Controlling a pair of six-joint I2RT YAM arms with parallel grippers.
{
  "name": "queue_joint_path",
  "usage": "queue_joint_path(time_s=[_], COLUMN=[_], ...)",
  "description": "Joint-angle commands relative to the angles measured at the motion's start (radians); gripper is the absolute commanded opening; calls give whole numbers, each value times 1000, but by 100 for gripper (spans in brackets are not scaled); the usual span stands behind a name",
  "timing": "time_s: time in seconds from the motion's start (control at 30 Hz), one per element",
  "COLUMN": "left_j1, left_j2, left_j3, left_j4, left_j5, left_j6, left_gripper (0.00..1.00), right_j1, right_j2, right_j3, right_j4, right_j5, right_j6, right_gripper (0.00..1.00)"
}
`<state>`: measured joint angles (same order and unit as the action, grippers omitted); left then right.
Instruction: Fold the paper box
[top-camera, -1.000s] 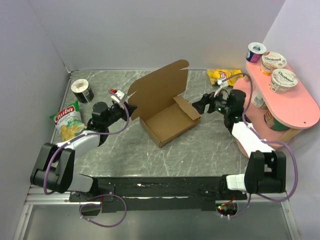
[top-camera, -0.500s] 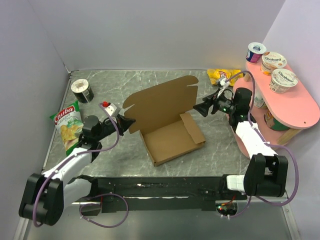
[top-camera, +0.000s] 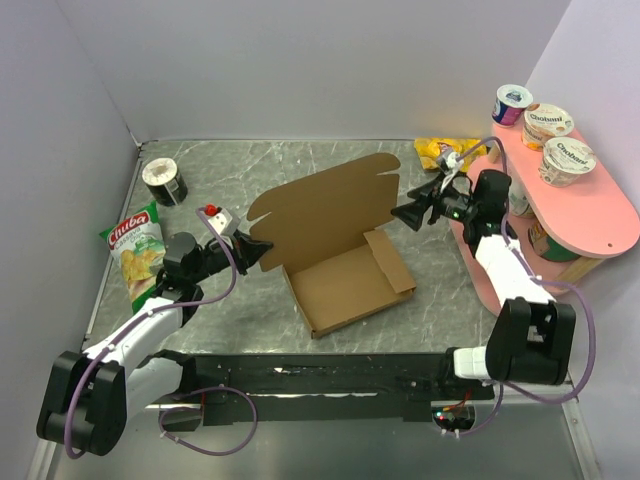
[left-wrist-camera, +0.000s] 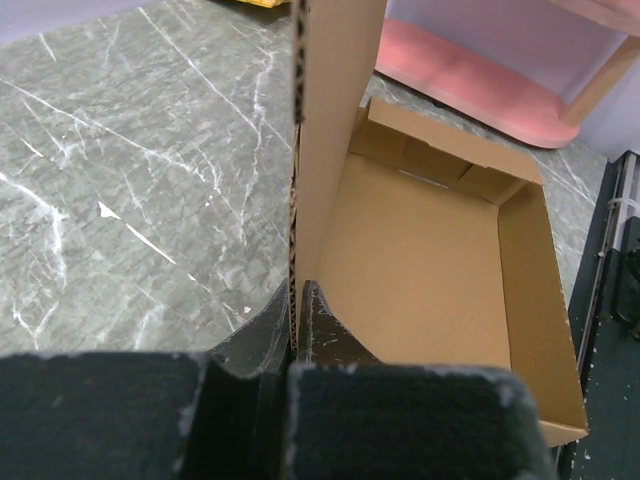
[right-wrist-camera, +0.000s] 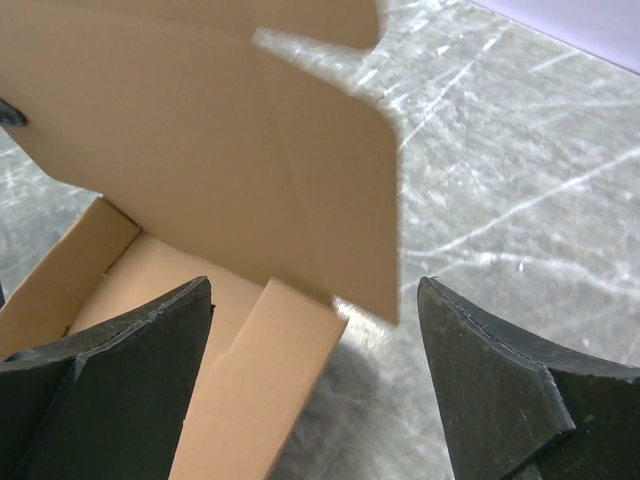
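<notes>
The plain brown unprinted cardboard box (top-camera: 348, 288) sits near the middle of the tabletop, turned diagonally to the table edges. Its shallow rectangular tray is formed, with the floor flat on the surface and low walls upright. The lid panel (top-camera: 325, 212) is open and rises from the tray's far long wall, leaning toward the far edge. Its free edge is notched. A side flap (top-camera: 388, 258) at the tray's right end tilts inward. The left gripper (top-camera: 262, 246) pinches the lid's left edge.

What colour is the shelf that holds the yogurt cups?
The shelf is plain pink; the top external view shows it best.
</notes>
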<state>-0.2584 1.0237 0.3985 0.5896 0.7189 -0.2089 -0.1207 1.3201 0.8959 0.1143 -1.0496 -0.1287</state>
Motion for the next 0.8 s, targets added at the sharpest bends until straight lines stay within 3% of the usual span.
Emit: queue_joint_path(time_s=[0.0,0.33,0.5,0.77], left_j1=[4,4,4,4], left_j2=[-17,-13,-8,10], left_j3=[13,23,37,53], left_j4=[61,53,-3,-28], left_j5=[51,50,-15,-12], left_j6=[-32,-30,5,42], left_gripper=[1,1,1,1], right_j1=[-10,3,10,52], right_j2=[65,117,88,39], right_j3=[97,114,43,-54], right_j4=[38,76,-8,-203], right_j5=[-73,-127,109,272], right_j6=[0,34,129,195], right_gripper=[89,88,88,89])
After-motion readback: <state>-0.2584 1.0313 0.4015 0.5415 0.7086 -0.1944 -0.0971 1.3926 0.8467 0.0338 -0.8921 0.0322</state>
